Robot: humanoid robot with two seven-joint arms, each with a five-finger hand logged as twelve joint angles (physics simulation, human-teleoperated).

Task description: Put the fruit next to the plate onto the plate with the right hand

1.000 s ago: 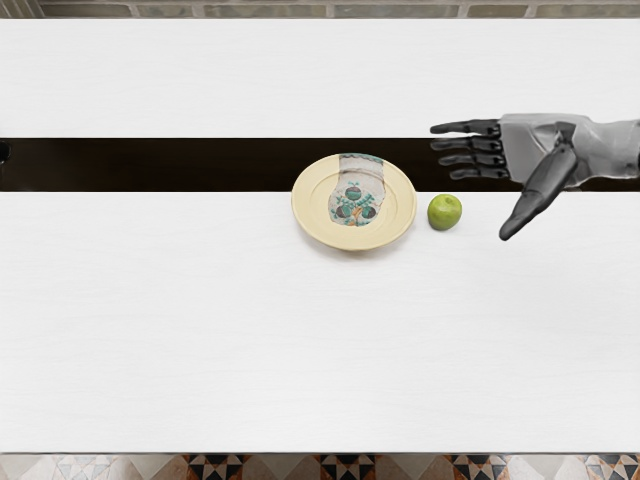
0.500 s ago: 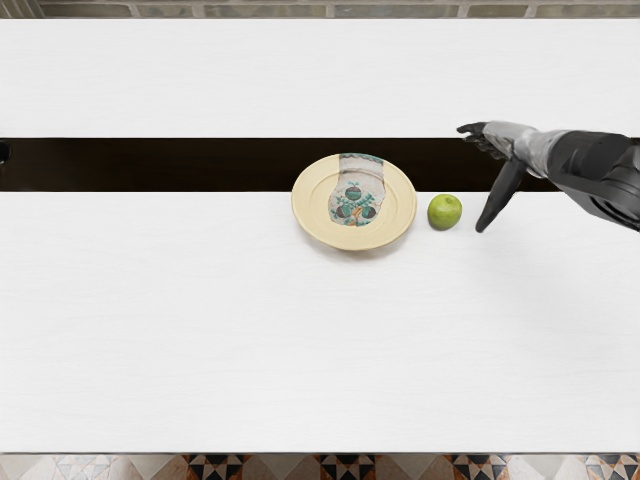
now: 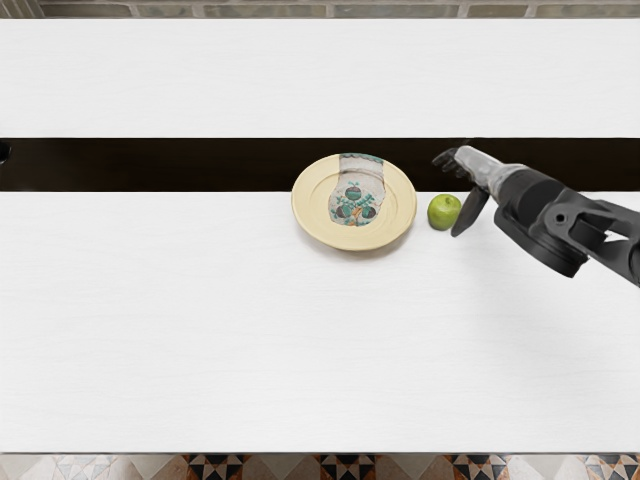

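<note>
1. The plate [image 3: 312, 210] is my landmark. It lies on the white table [image 3: 300, 330], at the far edge beside the dark gap [image 3: 150, 165]. It carries only its painted pattern, so the goal place is free.
2. The green apple [image 3: 444, 211] rests on the table just right of the plate, near the rim but not touching it. It is not yet lifted.
3. The right hand [image 3: 470, 180] is further right of the plate, just beside the apple. Its fingers reach out behind the apple and the thumb points down on the apple's right side. This is a wide hand, holding nothing. I judge it is held so in order to take the apple between thumb and fingers.
4. Half a second ago there was a clear gap between thumb and apple; now there is almost none, because the hand has come nearer to the plate. More of the forearm [image 3: 545, 215] shows now. Plate and apple have not moved.
</note>
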